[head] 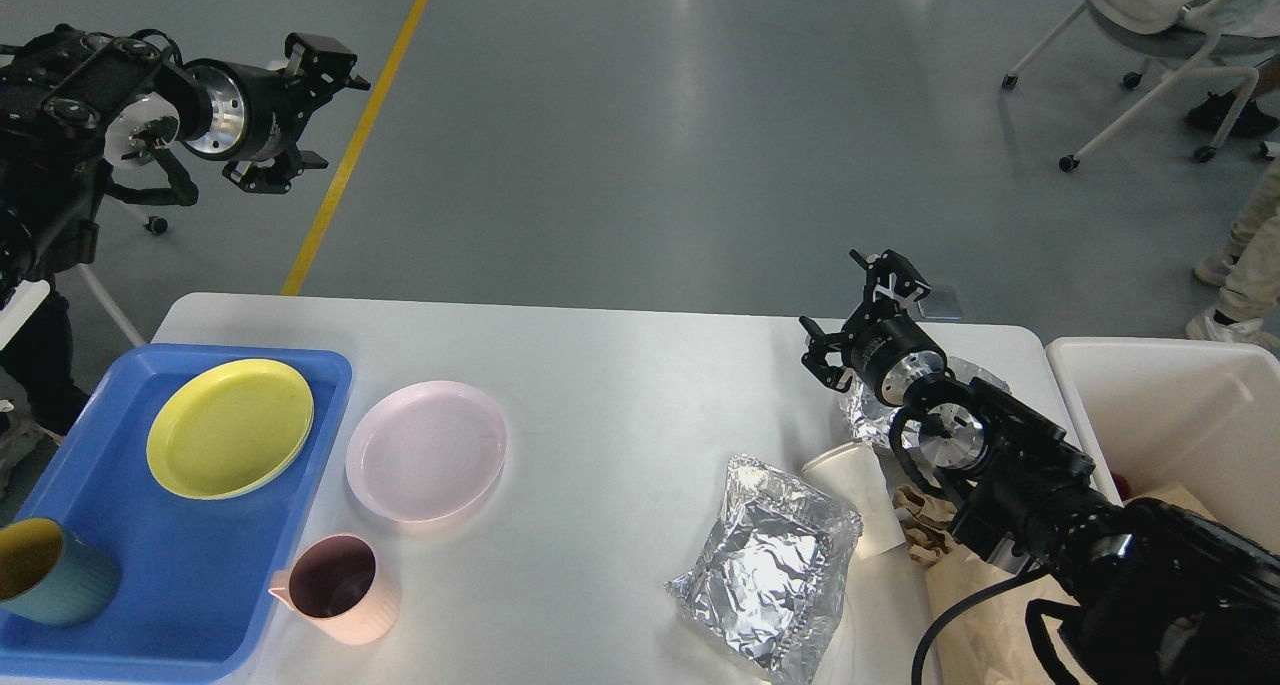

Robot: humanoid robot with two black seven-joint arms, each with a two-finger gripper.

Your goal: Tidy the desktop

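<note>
The white desktop (620,375) holds a pink plate (427,450) and a pink mug (340,587) at the left. At the right lie a crumpled foil sheet (770,565), a tipped white paper cup (858,485), a second foil piece (868,417) and brown paper (965,605). My left gripper (340,122) is open and empty, raised over the floor beyond the table's far left corner. My right gripper (833,295) is open and empty, above the far right part of the desktop, just past the second foil piece.
A blue tray (170,575) at the front left holds a yellow plate (230,427) and a teal cup (50,570). A white bin (1160,405) stands off the right edge. A wheeled chair (1160,35) and a person's legs (1250,255) are at the far right.
</note>
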